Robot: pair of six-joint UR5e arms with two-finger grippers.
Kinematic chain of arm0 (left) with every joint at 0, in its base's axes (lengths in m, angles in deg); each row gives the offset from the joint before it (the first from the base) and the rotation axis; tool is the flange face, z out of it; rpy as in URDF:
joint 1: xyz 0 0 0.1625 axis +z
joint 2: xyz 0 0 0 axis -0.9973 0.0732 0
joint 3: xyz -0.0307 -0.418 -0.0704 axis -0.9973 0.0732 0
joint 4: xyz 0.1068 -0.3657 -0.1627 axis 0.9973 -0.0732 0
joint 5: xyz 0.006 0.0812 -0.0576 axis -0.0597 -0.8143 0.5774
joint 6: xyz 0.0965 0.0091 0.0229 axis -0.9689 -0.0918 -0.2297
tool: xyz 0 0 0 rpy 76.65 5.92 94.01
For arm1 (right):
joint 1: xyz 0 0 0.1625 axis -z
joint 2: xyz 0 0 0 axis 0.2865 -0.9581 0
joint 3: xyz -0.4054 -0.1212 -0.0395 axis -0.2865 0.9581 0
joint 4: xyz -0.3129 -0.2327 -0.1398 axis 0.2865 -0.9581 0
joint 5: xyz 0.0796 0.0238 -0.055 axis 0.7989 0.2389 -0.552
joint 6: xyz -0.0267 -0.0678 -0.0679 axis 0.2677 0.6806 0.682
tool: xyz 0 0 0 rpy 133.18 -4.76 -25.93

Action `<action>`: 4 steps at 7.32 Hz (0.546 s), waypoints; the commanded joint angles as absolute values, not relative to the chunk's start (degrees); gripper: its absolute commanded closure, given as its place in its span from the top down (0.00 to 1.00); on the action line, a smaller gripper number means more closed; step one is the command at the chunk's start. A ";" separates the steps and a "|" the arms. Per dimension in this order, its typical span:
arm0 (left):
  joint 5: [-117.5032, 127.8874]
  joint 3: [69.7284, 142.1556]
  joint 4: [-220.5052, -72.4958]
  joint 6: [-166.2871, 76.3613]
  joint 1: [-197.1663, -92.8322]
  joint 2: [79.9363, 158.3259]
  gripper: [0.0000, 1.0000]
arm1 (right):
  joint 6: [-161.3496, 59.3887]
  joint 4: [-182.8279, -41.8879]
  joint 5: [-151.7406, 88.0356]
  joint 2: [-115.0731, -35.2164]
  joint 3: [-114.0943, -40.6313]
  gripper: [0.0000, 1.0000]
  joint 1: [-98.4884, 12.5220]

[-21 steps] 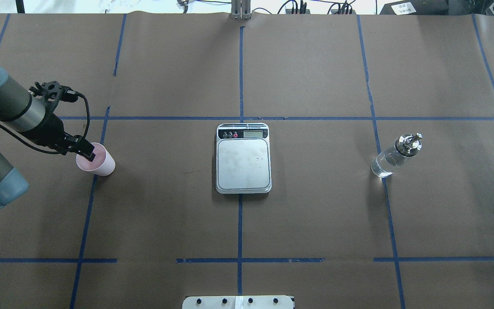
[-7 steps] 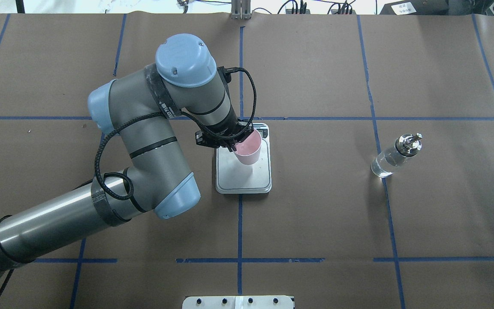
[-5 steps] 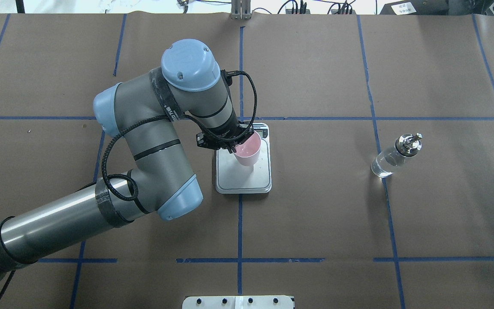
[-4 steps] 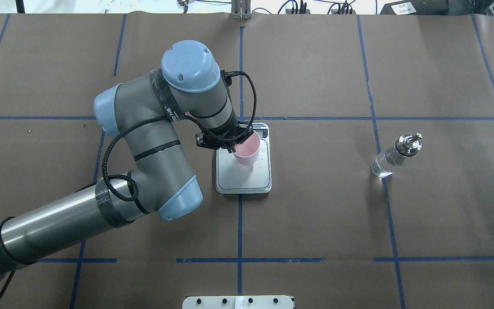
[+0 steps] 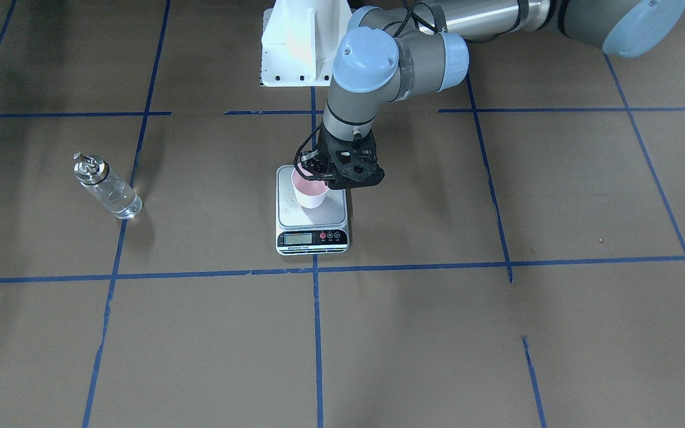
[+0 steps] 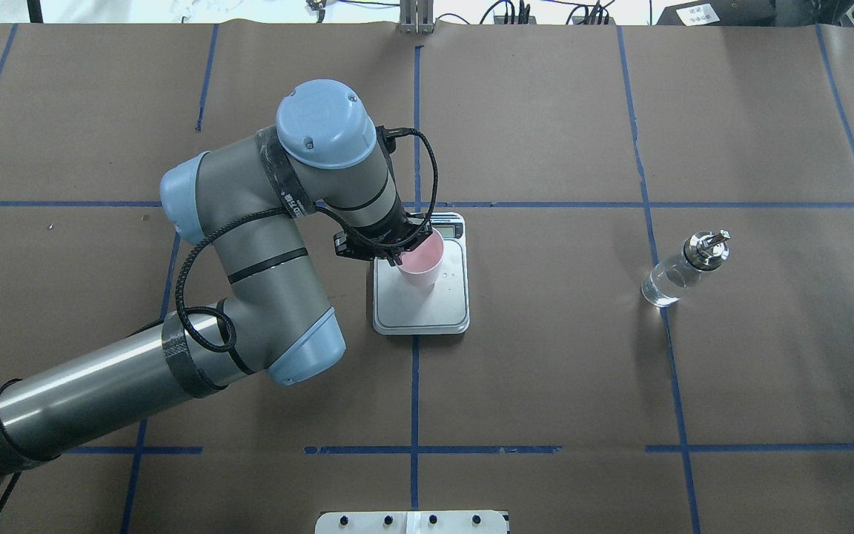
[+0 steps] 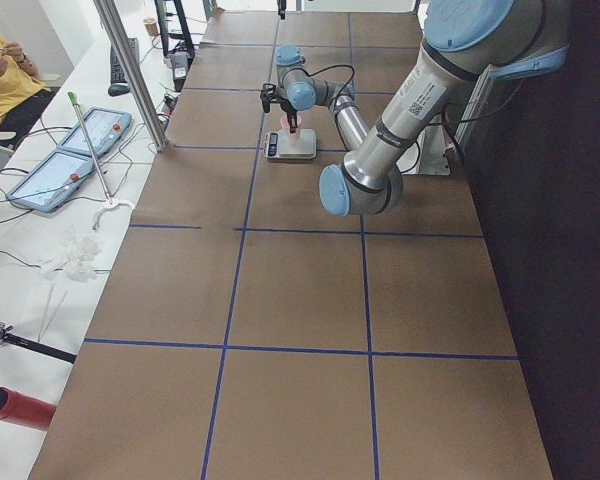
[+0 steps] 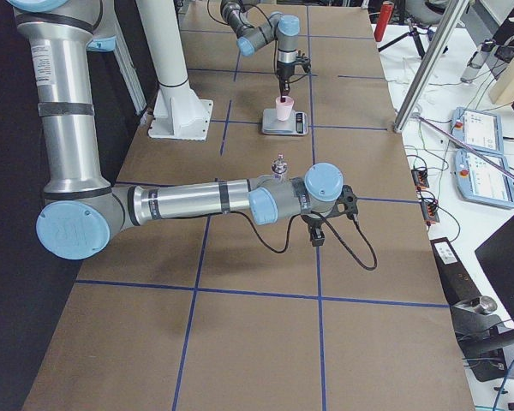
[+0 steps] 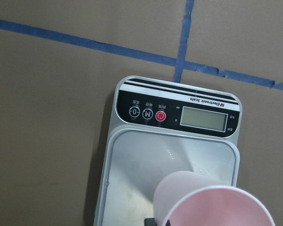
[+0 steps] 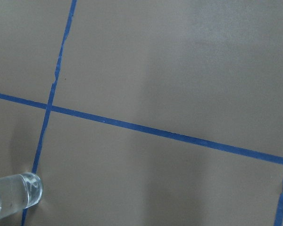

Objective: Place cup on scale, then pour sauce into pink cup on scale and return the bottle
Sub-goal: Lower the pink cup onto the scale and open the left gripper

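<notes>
Cup [image 6: 422,267] pinched at its rim by my left gripper [image 6: 399,256], over the scale [image 6: 427,315] plate at overhead frame centre, bottle [image 6: 675,276] standing well apart at right, my right gripper [image 8: 318,239] near it, open

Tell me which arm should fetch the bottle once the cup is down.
Right. The bottle stands on the robot's right side, with the right gripper close by; the left gripper is shut on the cup at the scale.

Robotics lab: paper-covered table [image 6: 545,371] with blue tape grid [image 6: 414,386], teach pendants [image 7: 48,180] on white side bench [image 7: 30,290].
</notes>
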State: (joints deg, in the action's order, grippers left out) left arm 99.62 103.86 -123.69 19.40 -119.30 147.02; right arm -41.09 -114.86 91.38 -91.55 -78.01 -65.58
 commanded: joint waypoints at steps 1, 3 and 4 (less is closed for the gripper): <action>99.67 104.27 -124.70 19.41 -119.38 146.73 0.29 | -40.98 -114.36 91.38 -92.26 -77.97 1.00 -65.44; 99.85 108.29 -124.44 19.41 -119.55 145.95 0.59 | -42.46 -114.36 91.46 -92.26 -78.23 1.00 -65.09; 99.85 108.92 -124.87 19.41 -119.55 144.90 0.60 | -45.70 -114.27 91.46 -92.26 -78.41 1.00 -64.39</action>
